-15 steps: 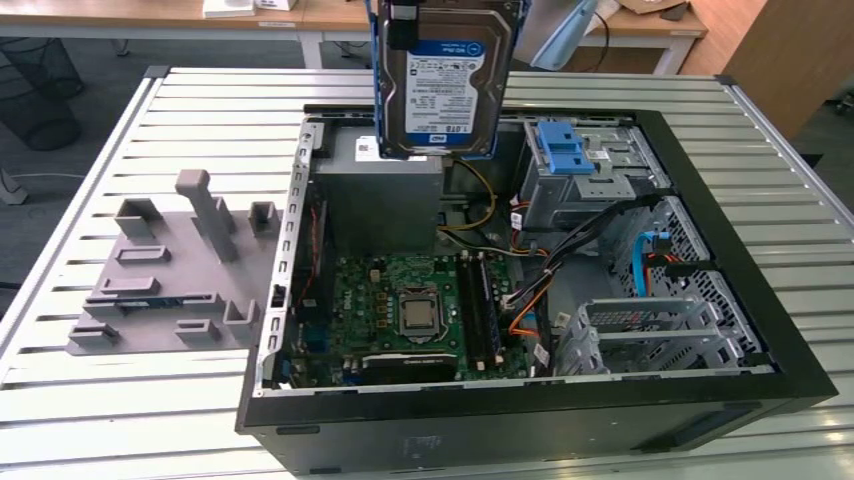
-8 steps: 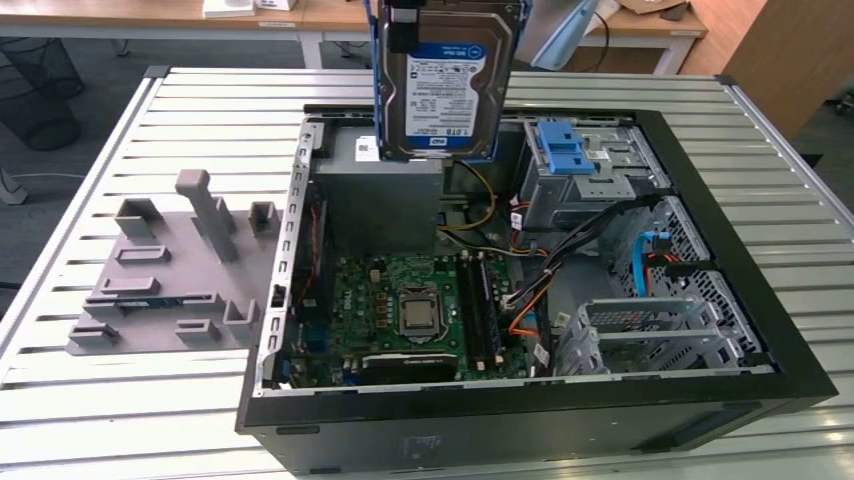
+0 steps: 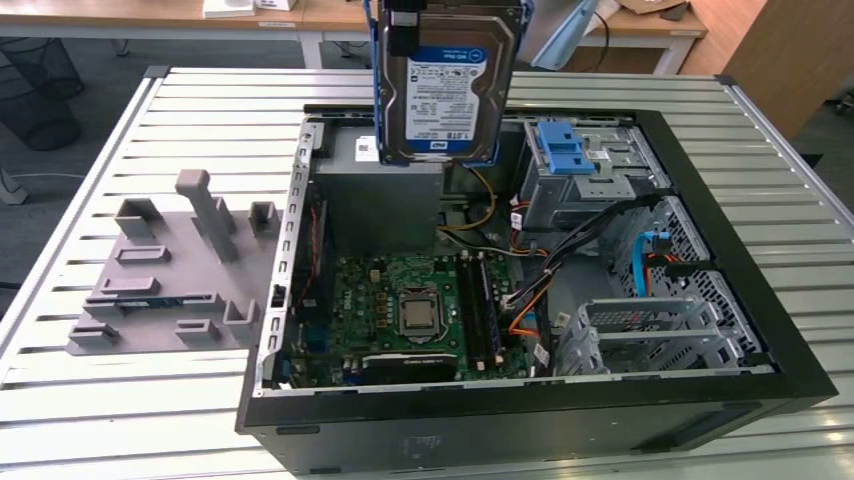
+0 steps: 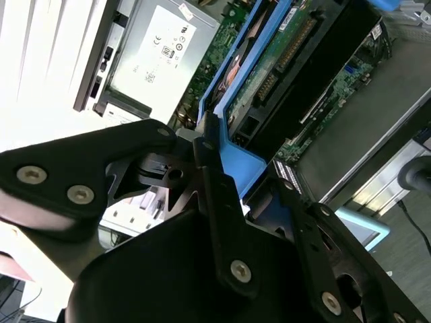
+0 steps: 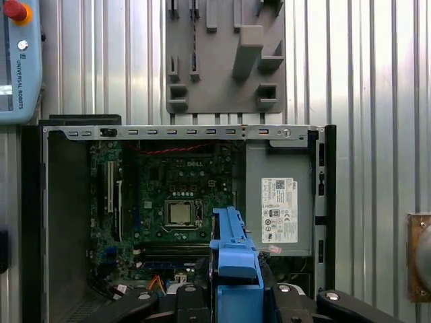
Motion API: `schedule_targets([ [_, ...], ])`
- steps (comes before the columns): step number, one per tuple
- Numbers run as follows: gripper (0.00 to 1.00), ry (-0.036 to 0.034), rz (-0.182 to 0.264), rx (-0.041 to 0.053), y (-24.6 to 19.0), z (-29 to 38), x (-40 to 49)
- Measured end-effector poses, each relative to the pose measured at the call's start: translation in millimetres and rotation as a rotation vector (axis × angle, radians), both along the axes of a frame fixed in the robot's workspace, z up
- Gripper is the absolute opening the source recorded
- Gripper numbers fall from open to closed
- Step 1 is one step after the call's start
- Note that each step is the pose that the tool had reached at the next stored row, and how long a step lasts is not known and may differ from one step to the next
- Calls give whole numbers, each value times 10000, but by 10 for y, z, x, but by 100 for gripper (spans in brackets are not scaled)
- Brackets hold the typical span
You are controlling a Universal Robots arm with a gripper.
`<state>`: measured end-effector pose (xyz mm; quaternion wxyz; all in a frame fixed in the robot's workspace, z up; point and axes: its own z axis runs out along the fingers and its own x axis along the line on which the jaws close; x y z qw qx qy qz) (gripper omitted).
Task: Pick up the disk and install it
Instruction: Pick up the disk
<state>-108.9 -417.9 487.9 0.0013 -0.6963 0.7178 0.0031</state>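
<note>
The pick-up half of the job looks done. The disk (image 3: 447, 85) hangs on edge in mid-air, label side facing the exterior camera, above the rear part of the open computer case (image 3: 534, 425) and touching nothing below it. In the second wrist view the gripper (image 4: 241, 165) is clamped on the drive's blue frame, one black finger on either side with the plastic squeezed between them; in the first wrist view the same blue frame rises between the fingers, with the motherboard (image 5: 178, 202) and the grey power supply (image 5: 279, 202) beneath. The installing half is left — the disk sits in no bay. Inside the case, towards the exterior view's right, stands the metal drive cage (image 3: 587, 165) with its blue latch piece (image 3: 561, 150), and nearer the front a second, lighter cage (image 3: 641, 330); which of them is meant for this drive cannot be told from here. The grey holder fixture (image 3: 174, 270) (the moulded stand on the slatted table (image 3: 80, 420), beside the case) carries only a thin memory stick.
</note>
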Motion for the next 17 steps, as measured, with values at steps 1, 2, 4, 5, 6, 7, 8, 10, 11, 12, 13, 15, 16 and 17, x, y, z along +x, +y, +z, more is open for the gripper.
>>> schedule_targets([
  [1,36,0,0,-1,-6,0,0],
  [2,36,0,0,-1,-12,0,0],
  [4,36,-1,0,-3,-24,0,0],
  [5,36,0,-1,-4,-30,0,0],
  [6,36,0,0,-5,-36,0,0],
  [7,36,0,-1,-6,-42,0,0],
  [8,36,0,-1,-6,-48,0,0],
  [10,36,0,-1,-14,-86,0,0],
  [11,36,0,0,-16,-91,0,0],
  [12,36,0,0,-18,-96,0,0],
  [13,36,0,0,-19,-102,0,0],
  [15,36,0,0,-22,-112,0,0],
  [16,36,0,0,-23,-117,0,0],
  [17,36,0,0,-26,-122,0,0],
])
